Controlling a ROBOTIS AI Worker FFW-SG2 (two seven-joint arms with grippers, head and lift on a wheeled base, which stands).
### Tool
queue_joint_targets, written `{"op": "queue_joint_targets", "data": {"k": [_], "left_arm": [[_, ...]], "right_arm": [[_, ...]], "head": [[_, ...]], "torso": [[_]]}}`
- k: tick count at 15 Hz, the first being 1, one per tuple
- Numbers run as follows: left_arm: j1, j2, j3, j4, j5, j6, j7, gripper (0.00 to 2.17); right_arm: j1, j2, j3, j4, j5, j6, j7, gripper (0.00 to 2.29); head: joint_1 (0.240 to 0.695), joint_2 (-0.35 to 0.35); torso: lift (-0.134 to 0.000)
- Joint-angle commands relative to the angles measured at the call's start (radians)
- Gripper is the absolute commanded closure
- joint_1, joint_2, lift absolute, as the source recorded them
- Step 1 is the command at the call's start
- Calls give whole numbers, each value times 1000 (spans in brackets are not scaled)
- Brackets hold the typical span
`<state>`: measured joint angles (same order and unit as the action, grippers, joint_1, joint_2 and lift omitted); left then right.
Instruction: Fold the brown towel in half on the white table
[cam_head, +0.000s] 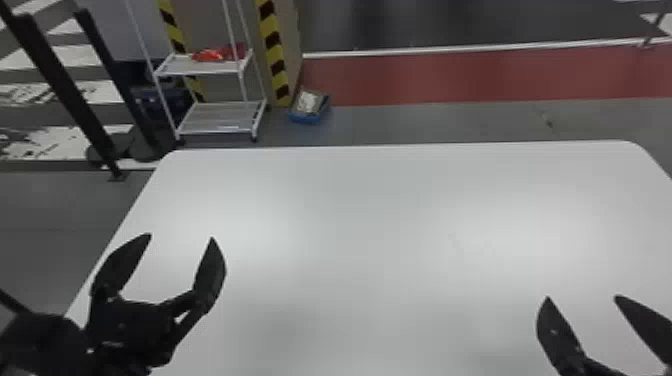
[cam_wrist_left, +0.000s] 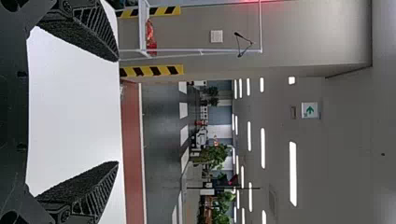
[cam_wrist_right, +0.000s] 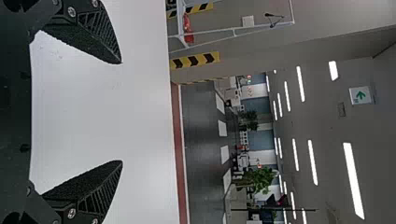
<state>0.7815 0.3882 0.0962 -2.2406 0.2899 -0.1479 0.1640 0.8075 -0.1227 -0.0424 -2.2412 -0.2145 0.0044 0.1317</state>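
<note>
White table (cam_head: 350, 200); left gripper (cam_head: 181, 236) at eight o'clock, right gripper (cam_head: 583, 297) at four, both wide. Best wait for the towel, then descend together.

Head view high, angled down over white table (cam_head: 350, 215) — wrist views low, outward, sharing ceiling lights (cam_wrist_left: 293, 172)
</note>
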Motion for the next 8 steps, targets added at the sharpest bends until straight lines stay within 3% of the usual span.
{"op": "queue_joint_targets", "data": {"k": [1, 8], "left_arm": [[1, 0, -1, -5, 0, 0, -1, 100], [5, 3, -1, -13, 0, 0, -1, 100]], "right_arm": [[1, 0, 3, -2, 1, -2, -9, 134], [19, -2, -2, -23, 0, -17, -20, 134]], "head": [[695, 127], [695, 115]], "torso": [[-123], [-123]]}}
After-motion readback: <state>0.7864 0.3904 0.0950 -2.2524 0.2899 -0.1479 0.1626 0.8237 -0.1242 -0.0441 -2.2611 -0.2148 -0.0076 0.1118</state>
